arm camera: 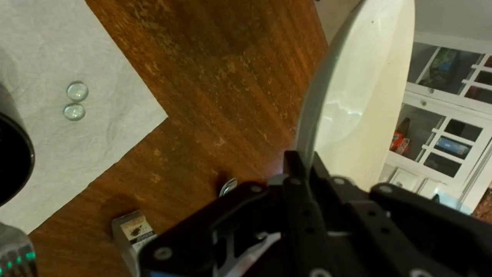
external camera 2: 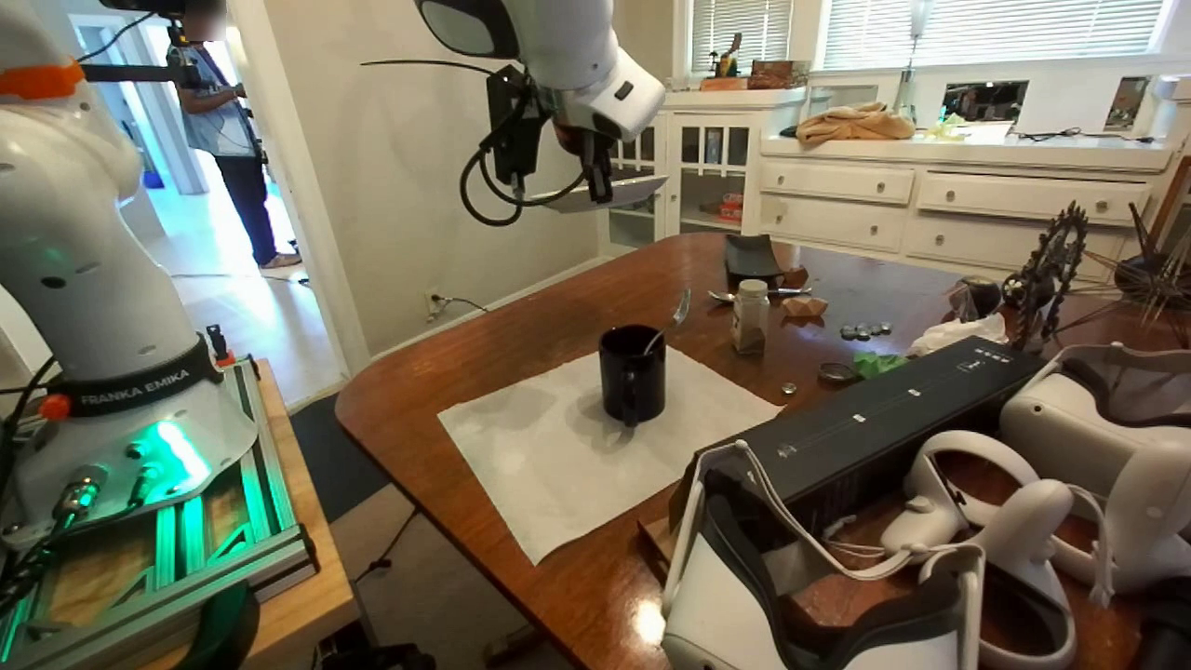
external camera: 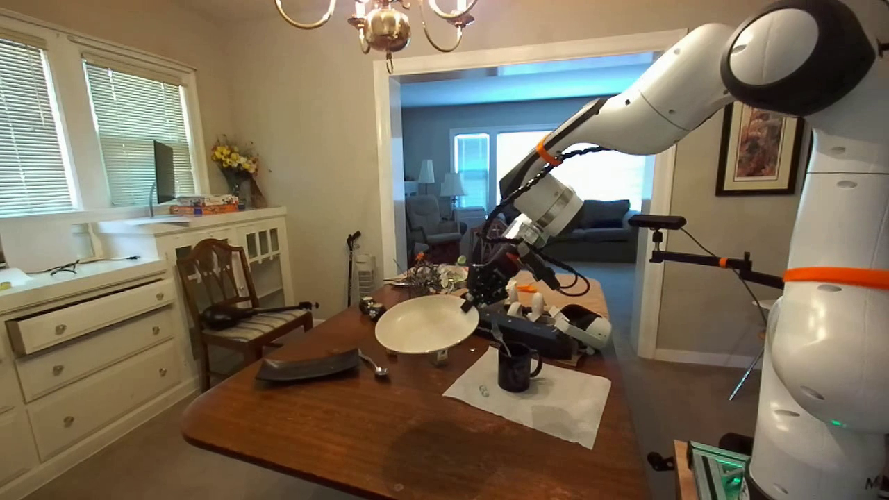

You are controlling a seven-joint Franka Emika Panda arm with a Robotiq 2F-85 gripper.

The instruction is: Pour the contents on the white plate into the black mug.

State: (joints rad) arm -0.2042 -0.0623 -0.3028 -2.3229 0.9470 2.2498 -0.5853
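Note:
My gripper (external camera: 469,303) is shut on the rim of the white plate (external camera: 425,325) and holds it tilted above the table. In the wrist view the fingertips (arm camera: 301,163) pinch the plate (arm camera: 357,100) at its edge. In an exterior view the gripper (external camera 2: 601,181) and plate (external camera 2: 633,194) are high above the mug's level. The black mug (external camera 2: 633,377) stands upright on the paper with a fork in it; it also shows in the wrist view (arm camera: 13,161). Two clear greenish beads (arm camera: 76,102) of the contents lie on the paper beside the mug. I see no beads on the plate's visible face.
White paper (external camera 2: 540,465) lies under the mug. A long black box (external camera 2: 875,409) and white headsets (external camera 2: 800,596) stand near it. A dark elongated dish (external camera: 309,366), spoon (external camera: 379,368) and small bottle (external camera 2: 750,318) are on the table. Several loose beads (external camera 2: 865,331) lie farther off.

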